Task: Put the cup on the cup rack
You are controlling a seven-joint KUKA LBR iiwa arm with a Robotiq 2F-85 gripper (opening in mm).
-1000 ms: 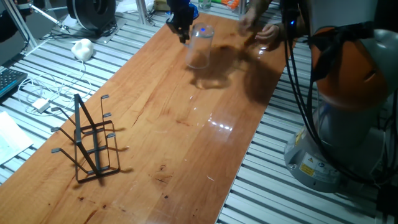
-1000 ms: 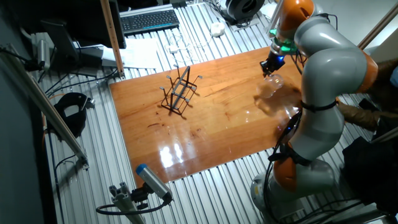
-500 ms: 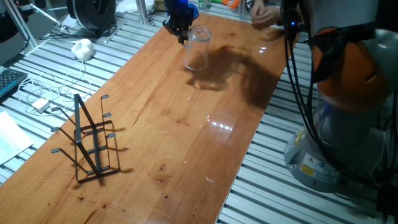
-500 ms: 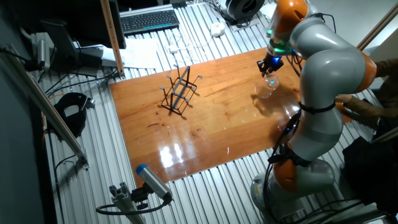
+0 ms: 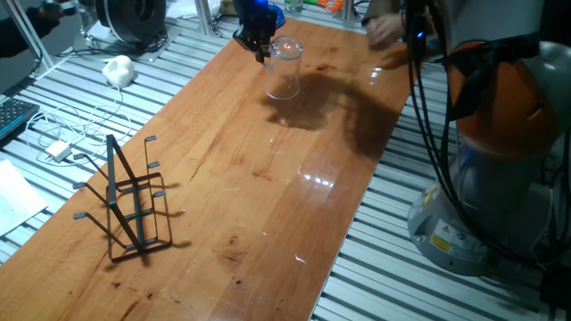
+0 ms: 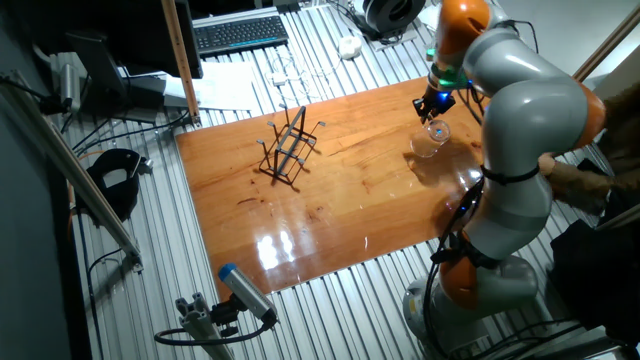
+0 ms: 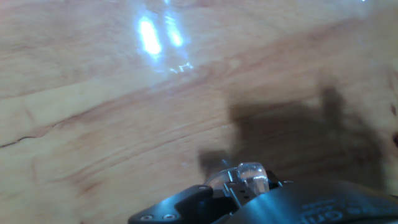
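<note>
Clear, colourless cup [image 5: 284, 69]; black wire rack [image 5: 128, 201]. Reddish-brown wood-grain table [image 5: 241, 178] with white glare patches. Orange and grey arm [image 6: 520, 110], black gripper [image 5: 256, 44] lit blue.

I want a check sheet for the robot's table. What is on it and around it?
Surface: wooden table, shiny with glare.
Job's things: clear cup upside down at the far end; black wire cup rack at the near end, nothing hanging on it.
Clutter: nothing seen on the table.
Gripper: gripper at the cup's base end; grip unclear.
Cables: black cables along the arm; white cable beside the table.
Surroundings: keyboard, slatted metal floor.
</note>
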